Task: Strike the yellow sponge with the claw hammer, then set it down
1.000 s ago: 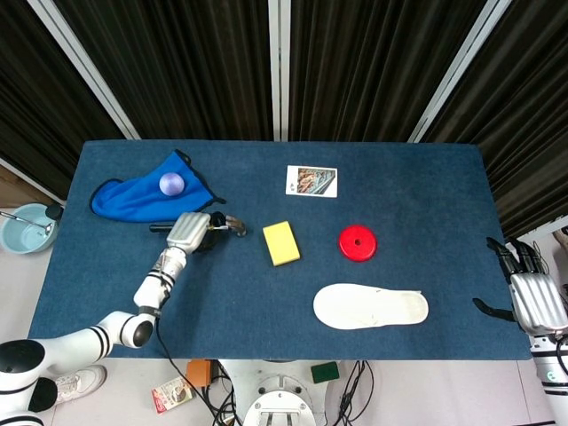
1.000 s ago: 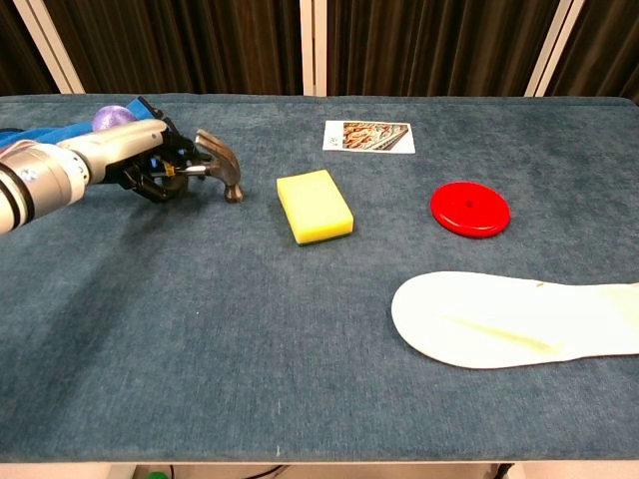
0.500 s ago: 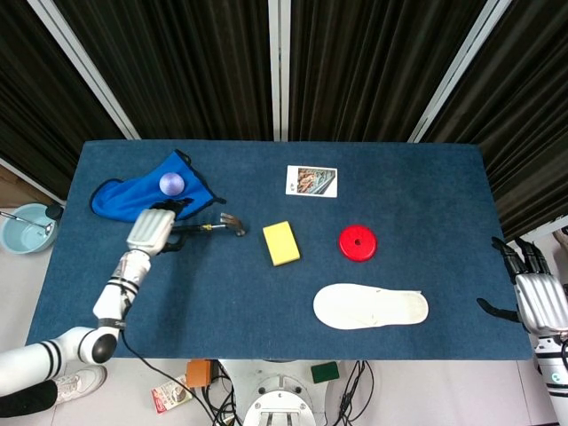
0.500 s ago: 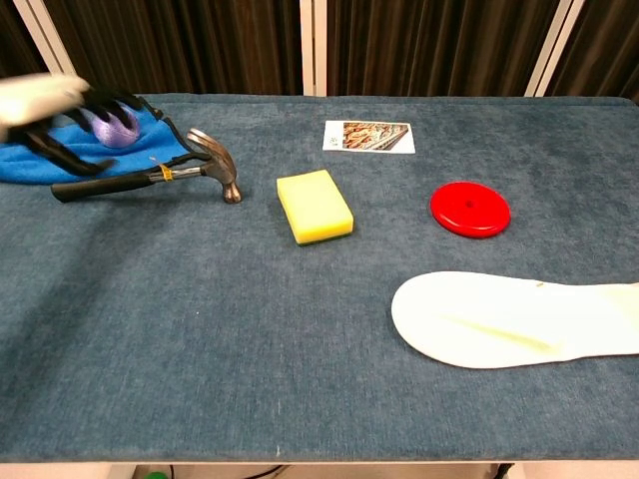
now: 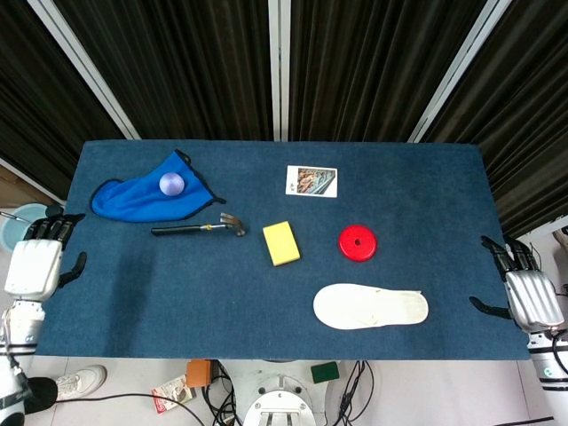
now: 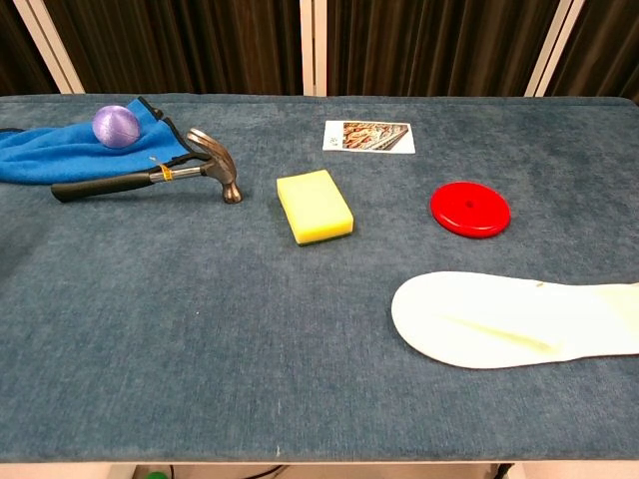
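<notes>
The claw hammer (image 5: 200, 228) (image 6: 150, 176) lies flat on the blue table, black handle to the left, steel head toward the yellow sponge (image 5: 281, 242) (image 6: 315, 206), a short gap between them. Nothing holds it. My left hand (image 5: 35, 264) hangs beyond the table's left edge, fingers apart and empty. My right hand (image 5: 525, 293) is off the right edge, also open and empty. Neither hand shows in the chest view.
A blue cloth (image 5: 133, 197) (image 6: 60, 155) with a purple ball (image 5: 171, 184) (image 6: 117, 126) lies just behind the hammer. A red disc (image 5: 358, 242) (image 6: 469, 209), a white insole (image 5: 370, 307) (image 6: 514, 319) and a photo card (image 5: 311, 181) (image 6: 368, 137) lie to the right. A bowl (image 5: 16, 226) stands off the table's left.
My left hand let go of the hammer's handle and drew back left, past the table's edge. The hammer stays lying where it was released. The right hand barely moved.
</notes>
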Controlling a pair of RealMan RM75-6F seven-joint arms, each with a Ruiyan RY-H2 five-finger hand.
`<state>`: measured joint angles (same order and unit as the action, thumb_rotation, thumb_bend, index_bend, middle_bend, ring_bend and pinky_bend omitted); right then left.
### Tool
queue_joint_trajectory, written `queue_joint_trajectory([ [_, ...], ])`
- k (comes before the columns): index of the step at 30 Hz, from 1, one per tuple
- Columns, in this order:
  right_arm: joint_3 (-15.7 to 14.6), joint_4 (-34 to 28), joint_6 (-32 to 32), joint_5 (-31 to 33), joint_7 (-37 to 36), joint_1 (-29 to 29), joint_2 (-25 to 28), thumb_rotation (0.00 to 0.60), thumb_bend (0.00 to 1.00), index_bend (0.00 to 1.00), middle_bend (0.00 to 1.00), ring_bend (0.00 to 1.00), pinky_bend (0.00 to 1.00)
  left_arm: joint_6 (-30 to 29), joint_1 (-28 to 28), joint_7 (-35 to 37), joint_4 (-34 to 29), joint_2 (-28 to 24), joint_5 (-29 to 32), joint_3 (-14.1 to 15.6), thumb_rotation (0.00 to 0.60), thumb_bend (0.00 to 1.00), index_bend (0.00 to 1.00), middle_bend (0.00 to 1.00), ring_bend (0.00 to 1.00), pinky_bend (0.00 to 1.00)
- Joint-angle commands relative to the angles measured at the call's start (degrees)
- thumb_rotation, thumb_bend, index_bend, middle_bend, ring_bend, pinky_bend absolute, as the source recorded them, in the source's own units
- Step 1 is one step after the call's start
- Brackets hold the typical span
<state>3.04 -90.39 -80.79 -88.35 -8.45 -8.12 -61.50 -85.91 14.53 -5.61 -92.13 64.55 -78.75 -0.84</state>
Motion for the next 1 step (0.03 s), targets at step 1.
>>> queue_joint_trajectory([
  [1, -0.02, -0.09, -0.22, -0.37, 0.36, -0.13, -0.22, 0.6, 0.08, 0.08, 0.16, 0.01, 0.07, -3.05, -3.19, 1.85, 0.21, -0.53, -3.8, 2.76, 0.6, 0.36, 0.19, 0.22, 0.15, 0.17],
])
